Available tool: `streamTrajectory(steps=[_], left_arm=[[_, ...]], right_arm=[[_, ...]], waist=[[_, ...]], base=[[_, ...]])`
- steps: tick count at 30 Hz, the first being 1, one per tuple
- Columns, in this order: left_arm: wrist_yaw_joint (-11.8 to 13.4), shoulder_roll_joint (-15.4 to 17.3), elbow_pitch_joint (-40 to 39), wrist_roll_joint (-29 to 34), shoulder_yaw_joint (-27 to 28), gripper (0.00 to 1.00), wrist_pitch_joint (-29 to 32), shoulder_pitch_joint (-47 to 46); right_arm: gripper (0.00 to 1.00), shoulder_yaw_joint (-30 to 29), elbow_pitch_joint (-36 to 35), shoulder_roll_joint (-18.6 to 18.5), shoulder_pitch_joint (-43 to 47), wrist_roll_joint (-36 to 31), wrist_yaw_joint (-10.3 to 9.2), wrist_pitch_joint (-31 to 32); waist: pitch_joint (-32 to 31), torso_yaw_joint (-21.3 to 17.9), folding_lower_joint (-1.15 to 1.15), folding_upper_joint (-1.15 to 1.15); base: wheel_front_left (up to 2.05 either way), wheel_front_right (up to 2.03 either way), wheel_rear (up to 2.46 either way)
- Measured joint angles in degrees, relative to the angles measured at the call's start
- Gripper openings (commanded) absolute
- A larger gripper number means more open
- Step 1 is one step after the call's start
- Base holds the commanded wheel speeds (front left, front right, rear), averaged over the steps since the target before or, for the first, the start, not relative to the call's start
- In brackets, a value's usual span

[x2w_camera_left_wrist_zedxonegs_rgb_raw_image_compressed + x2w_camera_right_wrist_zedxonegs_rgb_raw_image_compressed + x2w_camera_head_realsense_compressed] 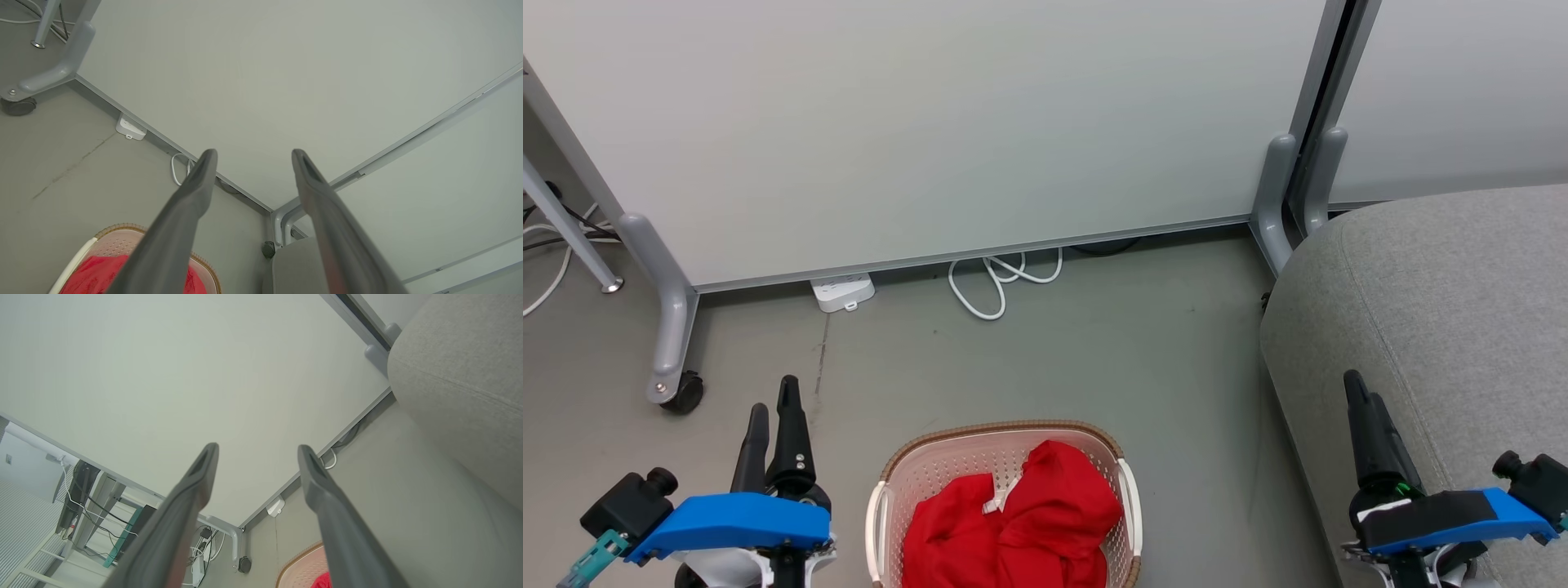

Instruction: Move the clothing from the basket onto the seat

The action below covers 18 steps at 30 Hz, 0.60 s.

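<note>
Dark and long, the two fingers of the left gripper (pixel 254 153) stand well spread in the left wrist view, with only air between them and no hold on anything; the right gripper (pixel 258 448) is parted much the same in its own wrist view and likewise grips nothing; in the head view the left gripper rises at the lower left over the bare grey floor (pixel 1094 351), while the right one rises at the lower right, in front of the near edge of the seat (pixel 1462 310); between the two, at the bottom middle, stands the basket (pixel 996 429) on the floor, its brown woven-look rim and white side handles showing; the red clothing (pixel 1021 514) lies crumpled inside it (a small scrap of white shows among the folds), touched by neither gripper; the light grey seat is to the basket's right, apart from it across a strip of floor; behind runs a pale partition panel (pixel 931 122) on grey legs, one ending in a black caster (pixel 686 392); a white power strip (pixel 843 291) and a looped white cable (pixel 996 282) lie at its foot.
</note>
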Motion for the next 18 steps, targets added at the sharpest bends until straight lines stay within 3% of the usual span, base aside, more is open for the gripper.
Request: streamTrajectory(steps=[18], left_arm=[[0.59,0.13,0.19,14.32,-2.48,1.00,-3.18,0.00]], right_arm=[[1.00,1.67,0.34,-0.07,-0.01,-13.02,0.01,-3.13]], waist=[[0.22,0.23,0.00,0.00]], base=[[0.00,0.00,0.00]])
